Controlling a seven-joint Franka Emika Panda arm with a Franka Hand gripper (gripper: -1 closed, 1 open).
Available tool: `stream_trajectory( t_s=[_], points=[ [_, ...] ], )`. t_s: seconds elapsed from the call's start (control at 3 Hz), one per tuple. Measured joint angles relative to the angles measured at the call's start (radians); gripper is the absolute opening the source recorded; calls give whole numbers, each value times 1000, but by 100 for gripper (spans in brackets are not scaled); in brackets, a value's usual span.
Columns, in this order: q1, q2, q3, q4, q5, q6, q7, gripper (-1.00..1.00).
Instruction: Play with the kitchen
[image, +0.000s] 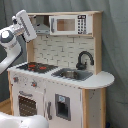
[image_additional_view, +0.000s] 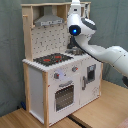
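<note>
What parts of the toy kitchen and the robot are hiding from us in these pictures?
- Sink and faucet: in the second exterior view the arm covers them.
- Microwave: the second exterior view shows only the arm's head there.
- Gripper: not hidden in either exterior view.
- Knobs: too small to read in the first exterior view.

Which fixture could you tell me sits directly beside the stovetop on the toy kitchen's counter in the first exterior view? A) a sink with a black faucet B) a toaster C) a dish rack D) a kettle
A: in the first exterior view, the sink with its black faucet lies to the right of the red-ringed stovetop on the kitchen counter.
</note>
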Motion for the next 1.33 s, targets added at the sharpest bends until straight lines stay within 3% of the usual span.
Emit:
stream_trajectory(
  t_s=[1.0,1.33],
  points=[
    [-147,5,59,153,158,-138,7,-100],
    [-194,76,87,153,160,-179,-16,-100]
  ],
)
